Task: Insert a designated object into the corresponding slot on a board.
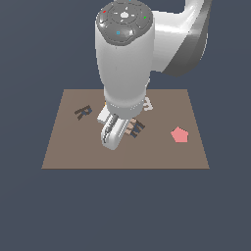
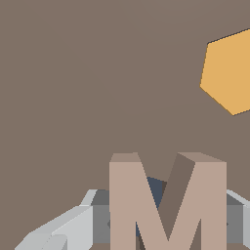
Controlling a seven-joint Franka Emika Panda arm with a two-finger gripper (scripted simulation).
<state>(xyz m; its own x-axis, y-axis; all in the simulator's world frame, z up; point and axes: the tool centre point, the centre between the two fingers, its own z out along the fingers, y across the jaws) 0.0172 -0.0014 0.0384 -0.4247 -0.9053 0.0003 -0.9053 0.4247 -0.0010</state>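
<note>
the tan m [image 2: 167,205] sits between the gripper [image 2: 166,219] fingers [image 2: 73,227], one grey finger on each flank, so the gripper reads as clenched on it. in the wrist view a patch of dark navy shows through the notch of the m, directly beneath it; this is probably the slot [image 2: 155,190], lying below the gripper and nearly under the piece, though too little is visible to judge whether the outlines line up. the coming move turns on that vertical relation: piece above, slot below, legs needing to match.

the exterior view shows the gripper [image 1: 113,137] low over the board [image 1: 63,142], with the m [image 1: 135,128] partly hidden just beside the fingers; it cannot show the gap beneath. the wrist view shows an orange hexagon [image 2: 228,73] well ahead of the gripper, while only the exterior view shows the dark r [image 1: 82,112] and a pink pentagon [image 1: 180,134] to either side.
</note>
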